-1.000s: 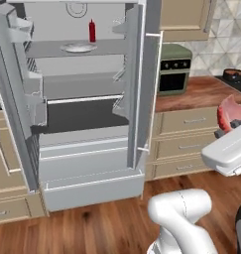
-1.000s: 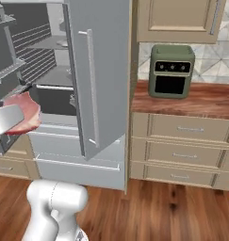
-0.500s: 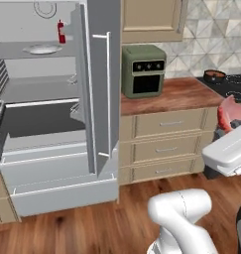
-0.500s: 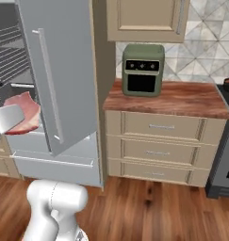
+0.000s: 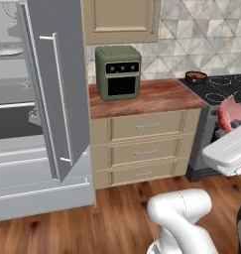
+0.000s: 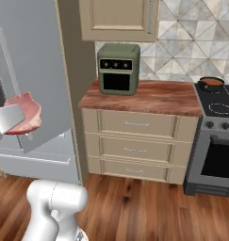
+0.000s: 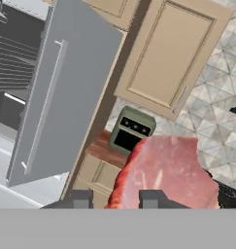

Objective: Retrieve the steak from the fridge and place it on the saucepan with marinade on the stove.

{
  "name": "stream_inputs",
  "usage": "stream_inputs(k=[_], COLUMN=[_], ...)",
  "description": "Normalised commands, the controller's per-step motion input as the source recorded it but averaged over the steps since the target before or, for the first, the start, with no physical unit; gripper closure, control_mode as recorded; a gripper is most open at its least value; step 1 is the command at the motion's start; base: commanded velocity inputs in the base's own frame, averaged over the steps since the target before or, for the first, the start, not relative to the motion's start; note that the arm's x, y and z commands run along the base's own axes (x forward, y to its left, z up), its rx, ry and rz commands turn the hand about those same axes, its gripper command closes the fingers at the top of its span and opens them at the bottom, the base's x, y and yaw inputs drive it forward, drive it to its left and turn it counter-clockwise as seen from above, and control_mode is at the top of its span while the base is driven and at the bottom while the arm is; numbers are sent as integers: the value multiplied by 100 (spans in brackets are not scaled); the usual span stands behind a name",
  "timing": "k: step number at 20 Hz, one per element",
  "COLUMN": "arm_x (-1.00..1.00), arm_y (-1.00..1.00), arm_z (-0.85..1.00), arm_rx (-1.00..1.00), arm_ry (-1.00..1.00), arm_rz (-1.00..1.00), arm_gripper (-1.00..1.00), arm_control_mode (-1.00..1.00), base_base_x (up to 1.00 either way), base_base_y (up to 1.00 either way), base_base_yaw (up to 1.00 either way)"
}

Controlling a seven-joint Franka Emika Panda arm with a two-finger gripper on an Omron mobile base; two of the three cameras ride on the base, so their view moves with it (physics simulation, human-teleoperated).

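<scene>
The steak [image 7: 163, 170] is seen gripped between the fingers of the gripper [image 7: 112, 198] in the hand view, held in the air well apart from any surface. In the right base view the steak [image 6: 24, 113] is seen at the left edge, in front of the open fridge [image 6: 31, 70] door. In the left base view it [image 5: 230, 111] is seen at the right edge, before the stove [image 5: 223, 89]. The saucepan with marinade [image 5: 195, 77] is found on a rear burner, its reddish surface clearer in the right base view [image 6: 211, 83]. A green toaster oven [image 6: 118, 68] is noted on the wooden counter [image 6: 149, 96]. The fridge shelves [image 5: 13, 94] are exposed in the left base view.
</scene>
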Motion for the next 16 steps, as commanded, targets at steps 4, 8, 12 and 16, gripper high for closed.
stream_inputs(k=[4,8,12,16], arm_x=[0,0,0,0], arm_y=[0,0,0,0], arm_z=[0,0,0,0], arm_rx=[0,0,0,0], arm_ry=[0,0,0,0], arm_rz=[0,0,0,0], arm_gripper=[100,100,100,100], arm_control_mode=[100,100,100,100], base_base_x=[0,0,0,6], base_base_y=[-64,-58,-58,-62], base_base_yaw=[0,0,0,0])
